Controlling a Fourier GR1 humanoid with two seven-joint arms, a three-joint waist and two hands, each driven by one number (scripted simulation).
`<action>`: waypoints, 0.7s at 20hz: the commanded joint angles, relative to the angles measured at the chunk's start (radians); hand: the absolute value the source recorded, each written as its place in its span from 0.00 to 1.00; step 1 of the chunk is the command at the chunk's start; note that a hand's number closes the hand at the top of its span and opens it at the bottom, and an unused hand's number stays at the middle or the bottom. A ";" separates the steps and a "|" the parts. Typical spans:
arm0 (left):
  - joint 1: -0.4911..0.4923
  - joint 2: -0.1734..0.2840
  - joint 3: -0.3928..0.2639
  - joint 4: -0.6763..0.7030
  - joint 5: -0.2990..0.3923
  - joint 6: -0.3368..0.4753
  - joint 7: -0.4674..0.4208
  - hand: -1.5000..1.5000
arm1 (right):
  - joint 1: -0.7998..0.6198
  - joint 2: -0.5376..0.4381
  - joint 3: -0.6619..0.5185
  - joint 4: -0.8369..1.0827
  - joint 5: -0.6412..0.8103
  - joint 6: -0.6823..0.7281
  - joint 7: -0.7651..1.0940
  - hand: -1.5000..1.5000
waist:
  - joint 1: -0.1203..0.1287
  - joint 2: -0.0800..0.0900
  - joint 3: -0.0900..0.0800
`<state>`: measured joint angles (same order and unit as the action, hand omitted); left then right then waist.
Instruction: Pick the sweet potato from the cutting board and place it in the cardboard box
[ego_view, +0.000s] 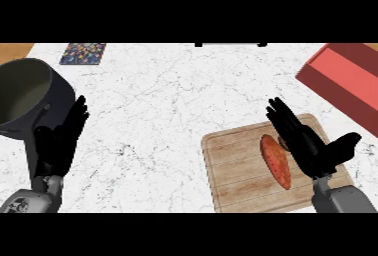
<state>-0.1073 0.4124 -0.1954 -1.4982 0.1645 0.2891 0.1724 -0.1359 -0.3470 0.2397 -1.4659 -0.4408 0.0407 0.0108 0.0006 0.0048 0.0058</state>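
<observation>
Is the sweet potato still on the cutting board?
Yes. The sweet potato lies flat on the cutting board, beside the open right hand, not held.

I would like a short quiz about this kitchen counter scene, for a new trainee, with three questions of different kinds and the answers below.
1. True or false: the orange, elongated sweet potato lies on the light wooden cutting board.
2. Which hand is over the cutting board? A) left hand B) right hand
3. Fill in: the red rectangular box stands at the view's upper ____ corner.

Key
1. True. It lies lengthwise on the board.
2. B. The black right hand is open just beside the sweet potato; the black left hand is open near the dark round pot.
3. Right.
</observation>
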 joint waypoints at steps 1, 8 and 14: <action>0.006 0.033 0.011 -0.023 -0.013 -0.066 -0.050 0.50 | -0.065 -0.071 -0.093 -0.037 -0.037 0.053 0.032 0.00 | 0.000 -0.006 -0.006; -0.095 0.079 -0.056 -0.095 -0.049 -0.194 -0.192 0.50 | -0.210 -0.483 -0.264 -0.097 0.115 0.205 -0.043 0.00 | -0.031 -0.007 -0.008; -0.099 0.104 -0.028 -0.089 -0.041 -0.258 -0.219 0.50 | -0.097 -0.537 -0.335 0.010 0.228 0.395 -0.475 0.00 | -0.006 -0.004 -0.004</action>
<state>-0.1979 0.4918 -0.2370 -1.5743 0.1180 0.0656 -0.0412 -0.2728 -0.8133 -0.0656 -1.4758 -0.3118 0.3536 -0.2742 -0.0118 0.0011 0.0010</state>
